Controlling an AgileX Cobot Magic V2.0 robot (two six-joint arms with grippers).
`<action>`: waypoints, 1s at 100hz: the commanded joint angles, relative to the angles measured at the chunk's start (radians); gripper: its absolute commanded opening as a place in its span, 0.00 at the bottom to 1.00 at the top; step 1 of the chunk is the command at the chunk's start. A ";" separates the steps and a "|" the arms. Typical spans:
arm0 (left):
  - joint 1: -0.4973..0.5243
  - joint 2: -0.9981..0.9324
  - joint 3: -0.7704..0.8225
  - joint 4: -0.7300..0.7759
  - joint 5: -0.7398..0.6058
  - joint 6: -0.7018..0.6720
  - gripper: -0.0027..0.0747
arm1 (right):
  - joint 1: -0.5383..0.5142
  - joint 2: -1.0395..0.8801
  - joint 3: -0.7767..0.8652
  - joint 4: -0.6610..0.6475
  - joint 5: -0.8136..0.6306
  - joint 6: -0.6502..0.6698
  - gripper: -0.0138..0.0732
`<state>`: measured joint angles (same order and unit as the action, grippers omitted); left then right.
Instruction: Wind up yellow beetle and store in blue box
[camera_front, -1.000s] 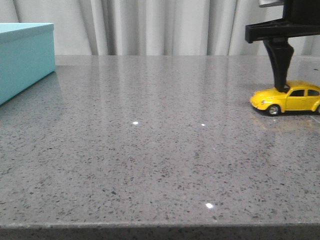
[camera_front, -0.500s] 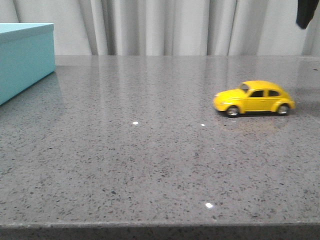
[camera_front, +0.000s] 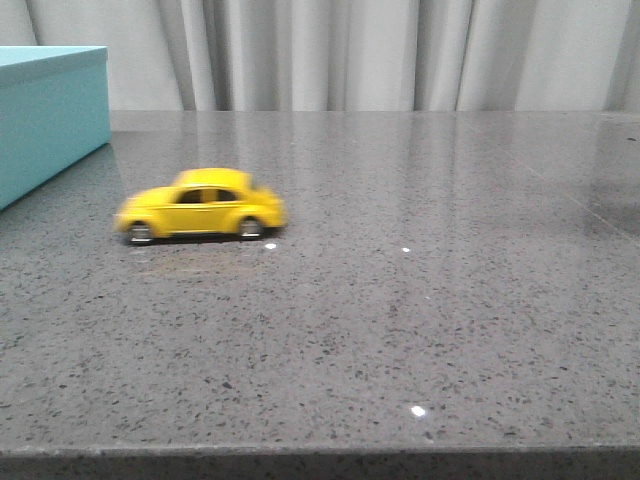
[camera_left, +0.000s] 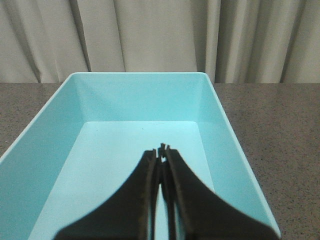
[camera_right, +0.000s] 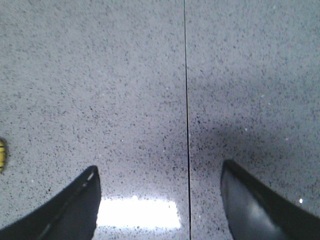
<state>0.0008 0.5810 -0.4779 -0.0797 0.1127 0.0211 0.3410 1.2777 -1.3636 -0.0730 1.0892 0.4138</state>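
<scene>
Inside blue box (camera_left: 135, 107) nothing (yellow beetle (camera_front: 200, 204) outside)

We see the yellow beetle (camera_front: 200, 205) far from where it was: a second ago it sat at the right edge of the worktop (camera_front: 420, 320) under the right gripper's finger, half a second ago it was free and right of the middle, and now it is left of the middle, near the blue box (camera_front: 50, 115), its outline blurred. The right gripper (camera_right: 160, 192) is gone from the front view; earlier its finger touched the car's roof, then only a tip showed at the top right corner.
</scene>
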 joint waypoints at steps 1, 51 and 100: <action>-0.020 0.007 -0.048 -0.010 -0.057 -0.005 0.01 | 0.002 -0.074 0.015 -0.011 -0.110 -0.033 0.74; -0.238 0.199 -0.316 -0.006 0.261 0.183 0.47 | 0.002 -0.329 0.287 -0.011 -0.293 -0.038 0.74; -0.365 0.625 -0.778 -0.024 0.804 0.638 0.75 | 0.002 -0.375 0.288 0.015 -0.287 -0.038 0.74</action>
<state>-0.3493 1.1631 -1.1542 -0.0800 0.8701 0.5906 0.3410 0.9178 -1.0509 -0.0577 0.8663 0.3856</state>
